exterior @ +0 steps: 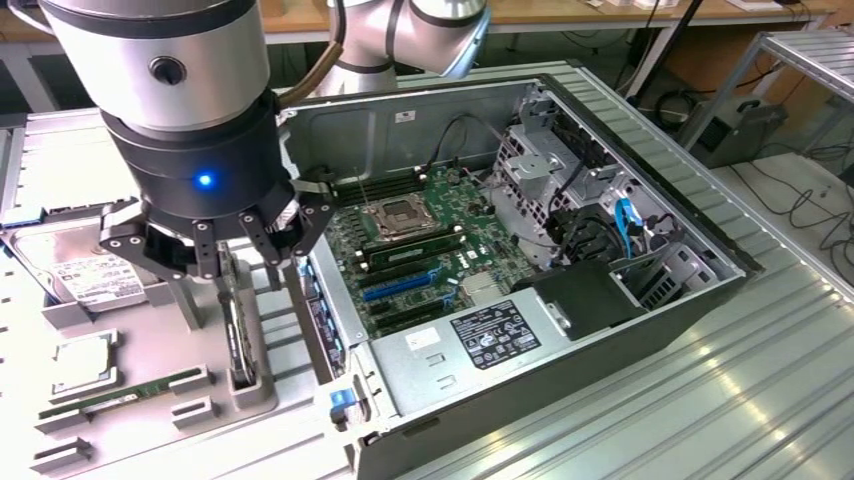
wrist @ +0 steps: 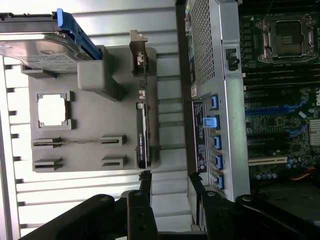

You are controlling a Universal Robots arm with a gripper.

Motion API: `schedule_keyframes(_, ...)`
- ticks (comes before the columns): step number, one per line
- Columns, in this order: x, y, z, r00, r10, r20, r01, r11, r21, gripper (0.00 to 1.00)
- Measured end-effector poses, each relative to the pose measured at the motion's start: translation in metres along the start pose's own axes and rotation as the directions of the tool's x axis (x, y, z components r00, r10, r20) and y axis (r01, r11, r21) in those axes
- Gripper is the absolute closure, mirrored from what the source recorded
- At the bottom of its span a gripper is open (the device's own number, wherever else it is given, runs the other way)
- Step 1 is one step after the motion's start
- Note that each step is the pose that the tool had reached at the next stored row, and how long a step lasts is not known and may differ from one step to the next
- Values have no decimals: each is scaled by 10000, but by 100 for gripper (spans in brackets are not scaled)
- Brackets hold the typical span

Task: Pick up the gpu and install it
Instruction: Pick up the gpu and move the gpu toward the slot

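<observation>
step: pick approach, I hold nothing | gripper (exterior: pixel 220 255) part open, hovering lower left of exterior view over grey moulded parts holder (wrist: pixel 85 115) | gpu (exterior: pixel 240 345), flat black card, stands on edge in holder slot beneath | pick needs jaws astride its thin edge, I judge | fan face hidden, card seen edge-on

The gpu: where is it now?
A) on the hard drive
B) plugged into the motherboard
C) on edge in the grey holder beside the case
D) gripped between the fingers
C: the gpu stands on edge in the grey holder, outside the case, with the open gripper above it.
</observation>
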State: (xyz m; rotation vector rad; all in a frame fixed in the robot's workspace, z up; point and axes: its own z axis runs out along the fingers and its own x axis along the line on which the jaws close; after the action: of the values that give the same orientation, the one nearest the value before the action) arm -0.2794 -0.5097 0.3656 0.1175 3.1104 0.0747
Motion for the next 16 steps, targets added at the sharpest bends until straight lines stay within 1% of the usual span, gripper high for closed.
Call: schedule_keyframes(16,22,-4,49,10000,0,0,0,10000,0,58)
